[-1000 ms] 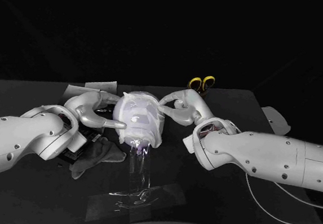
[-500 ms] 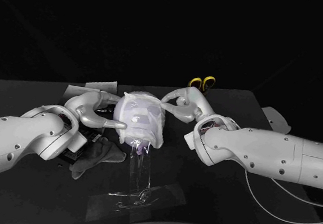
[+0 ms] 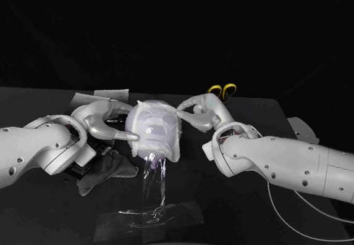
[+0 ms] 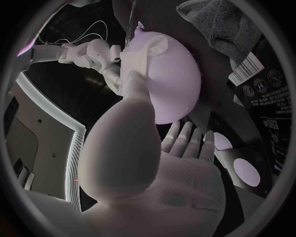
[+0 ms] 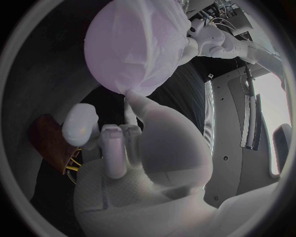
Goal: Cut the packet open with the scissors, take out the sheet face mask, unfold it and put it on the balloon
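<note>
A pale lavender balloon [image 3: 156, 154] sits atop a clear stand [image 3: 155, 197] at mid table, and the white sheet mask [image 3: 152, 124] is draped over it. My left hand [image 3: 104, 119] cups the balloon's left side, its thumb pressing on the mask [image 4: 138, 54] and its fingers lying behind the balloon [image 4: 175, 84]. My right hand [image 3: 200, 115] is at the balloon's right side; its thumb and index finger pinch the mask's edge and the others are curled away from it. The black packet [image 4: 262, 94] with a barcode lies flat under my left arm. The yellow-handled scissors [image 3: 222, 90] lie behind my right hand.
A grey cloth [image 3: 103, 171] lies crumpled on the table left of the stand. A pale flat scrap [image 3: 100, 93] rests behind my left hand. The table's back edge runs just past the scissors.
My right arm has shifted slightly to the left and its fingers have eased along the balloon's right side. The balloon has turned a little. My left hand has stayed in place.
</note>
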You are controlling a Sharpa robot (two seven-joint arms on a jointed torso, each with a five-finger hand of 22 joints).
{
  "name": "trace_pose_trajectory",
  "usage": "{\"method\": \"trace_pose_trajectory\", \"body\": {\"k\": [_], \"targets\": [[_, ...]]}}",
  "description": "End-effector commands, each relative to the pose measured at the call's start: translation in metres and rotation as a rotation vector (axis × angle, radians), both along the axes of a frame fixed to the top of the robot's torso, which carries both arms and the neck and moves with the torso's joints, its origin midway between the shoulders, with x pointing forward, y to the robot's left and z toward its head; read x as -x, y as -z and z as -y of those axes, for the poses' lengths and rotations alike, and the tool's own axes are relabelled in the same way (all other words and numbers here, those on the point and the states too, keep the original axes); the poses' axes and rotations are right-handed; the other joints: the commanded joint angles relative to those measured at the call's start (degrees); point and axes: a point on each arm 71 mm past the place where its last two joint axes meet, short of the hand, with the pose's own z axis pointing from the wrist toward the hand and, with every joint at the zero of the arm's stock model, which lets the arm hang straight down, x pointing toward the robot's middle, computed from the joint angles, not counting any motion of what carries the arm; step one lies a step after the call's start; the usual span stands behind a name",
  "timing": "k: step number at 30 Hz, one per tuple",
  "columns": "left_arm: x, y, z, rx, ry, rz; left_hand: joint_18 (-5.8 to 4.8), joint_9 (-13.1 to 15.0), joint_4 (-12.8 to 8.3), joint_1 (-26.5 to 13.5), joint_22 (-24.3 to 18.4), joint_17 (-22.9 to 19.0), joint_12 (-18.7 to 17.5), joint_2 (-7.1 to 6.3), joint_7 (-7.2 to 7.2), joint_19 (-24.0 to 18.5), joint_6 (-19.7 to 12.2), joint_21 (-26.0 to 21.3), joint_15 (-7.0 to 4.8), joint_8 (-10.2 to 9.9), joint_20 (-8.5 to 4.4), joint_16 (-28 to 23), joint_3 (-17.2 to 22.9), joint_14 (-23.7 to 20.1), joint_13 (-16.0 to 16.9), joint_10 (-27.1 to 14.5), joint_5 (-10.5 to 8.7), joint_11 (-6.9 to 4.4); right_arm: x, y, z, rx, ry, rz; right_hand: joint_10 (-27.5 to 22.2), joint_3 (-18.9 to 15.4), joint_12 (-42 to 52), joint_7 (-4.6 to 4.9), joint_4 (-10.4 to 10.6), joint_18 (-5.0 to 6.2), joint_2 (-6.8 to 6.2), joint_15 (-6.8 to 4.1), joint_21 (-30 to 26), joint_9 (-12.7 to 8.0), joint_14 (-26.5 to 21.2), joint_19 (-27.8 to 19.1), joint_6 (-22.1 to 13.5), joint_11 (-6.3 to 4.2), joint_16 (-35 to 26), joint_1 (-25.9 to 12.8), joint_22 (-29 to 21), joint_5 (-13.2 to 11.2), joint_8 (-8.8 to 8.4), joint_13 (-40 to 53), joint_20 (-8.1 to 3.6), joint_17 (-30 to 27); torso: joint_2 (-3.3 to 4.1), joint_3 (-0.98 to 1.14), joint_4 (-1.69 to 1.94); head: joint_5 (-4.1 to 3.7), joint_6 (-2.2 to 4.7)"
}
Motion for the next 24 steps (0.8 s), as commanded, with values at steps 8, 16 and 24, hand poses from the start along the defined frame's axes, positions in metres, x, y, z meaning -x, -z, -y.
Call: {"method": "trace_pose_trajectory", "body": {"k": [8, 16, 24], "targets": [[0.001, 0.001, 0.002, 0.000, 0.006, -0.008, 0.77, 0.1, 0.0, 0.3, 0.0, -0.1, -0.3, -0.06, 5.02, 0.3, -0.1, 0.3, 0.09, -0.1, 0.09, -0.3, 0.1, 0.3, 0.0, -0.1, 0.30, 0.07, -0.008, -0.005, -0.001, 0.011, -0.017, 0.017, 5.4, 0.7, -0.7, -0.12, -0.1, 0.52, -0.15, -0.43, -0.6, 3.2, 6.1, -0.2, -0.6, -0.28, 0.4, -0.8, 5.8, 0.1, 0.26, 14.1, -0.36, 15.1, 0.01, 0.02, 0.01, -0.02, 0.10], [0.001, 0.001, 0.001, -0.001, 0.005, -0.009, 0.77, 0.1, 0.0, 0.3, 0.0, -0.1, -0.3, -0.06, 5.02, 0.3, -0.1, 0.3, 0.09, -0.1, 0.09, -0.3, 0.1, 0.3, 0.0, -0.1, 0.30, 0.07, -0.016, -0.012, 0.002, 0.024, -0.011, 0.046, 5.4, 0.7, -0.8, -0.12, -0.2, 0.53, -0.20, -0.44, -0.6, 3.2, 6.1, -0.3, -0.7, -0.28, 0.4, -0.9, 5.8, 0.1, 0.27, 14.0, -0.36, 15.1, 0.02, 0.01, 0.03, 0.05, 0.13], [0.000, 0.001, 0.001, -0.002, 0.003, -0.009, 0.77, 0.1, 0.0, 0.3, 0.0, -0.1, -0.3, -0.06, 5.02, 0.3, -0.1, 0.3, 0.09, -0.1, 0.09, -0.3, 0.1, 0.3, 0.0, -0.1, 0.30, 0.07, -0.021, -0.013, 0.004, 0.036, -0.013, 0.040, 5.1, 1.1, -1.6, -0.08, -0.7, 0.64, -1.04, -0.42, -1.3, 3.5, 6.1, -0.5, -1.4, -0.26, 0.4, -1.1, 5.7, 0.1, 0.29, 13.6, -0.35, 15.1, -0.02, -0.01, 0.02, 0.24, 0.24]]}}
